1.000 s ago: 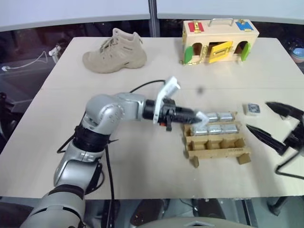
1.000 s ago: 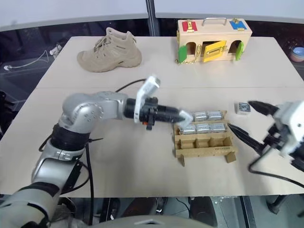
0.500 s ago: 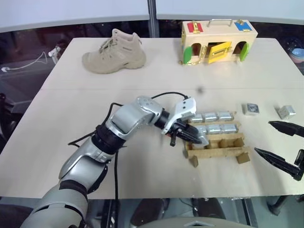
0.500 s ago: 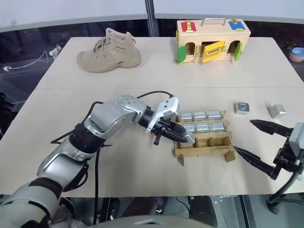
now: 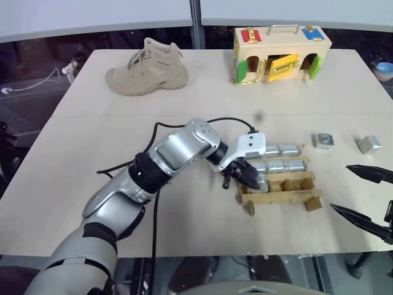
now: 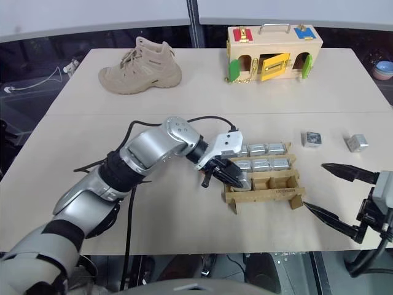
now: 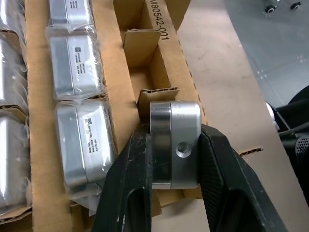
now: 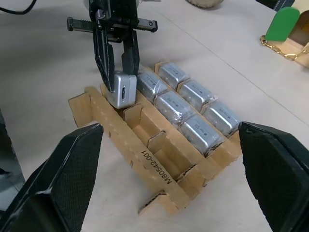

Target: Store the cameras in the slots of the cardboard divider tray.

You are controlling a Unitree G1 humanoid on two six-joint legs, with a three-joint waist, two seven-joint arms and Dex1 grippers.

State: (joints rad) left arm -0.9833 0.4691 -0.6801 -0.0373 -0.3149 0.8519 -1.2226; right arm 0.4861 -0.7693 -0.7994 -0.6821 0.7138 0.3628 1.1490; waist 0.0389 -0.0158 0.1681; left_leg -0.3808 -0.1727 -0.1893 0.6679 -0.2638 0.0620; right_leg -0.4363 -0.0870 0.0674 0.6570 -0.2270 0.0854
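The cardboard divider tray (image 5: 284, 198) stands on the table right of centre. Its two back rows hold several plastic-wrapped cameras (image 5: 279, 166). My left gripper (image 5: 252, 180) is shut on a bare silver camera (image 7: 175, 145), its black fingers (image 7: 130, 183) pressing both sides. That camera (image 8: 120, 93) hangs at the mouth of the front row's left slot; how deep it sits I cannot tell. Two loose cameras (image 5: 324, 141) (image 5: 368, 144) lie on the table to the tray's right. My right gripper (image 5: 339, 187) stands open and holds nothing, to the right of the tray's front corner.
A tan boot (image 5: 147, 67) lies at the back left. A pale wooden box with coloured latches (image 5: 281, 46) stands at the back right. A white cable (image 5: 37, 81) trails beyond the table's left edge. The front row's other slots (image 8: 159, 140) are open.
My left gripper has carried the camera from over the tray's back rows down to the front-left slot, and its wrist has rolled. The right gripper has drawn back, uncovering the far-right loose camera.
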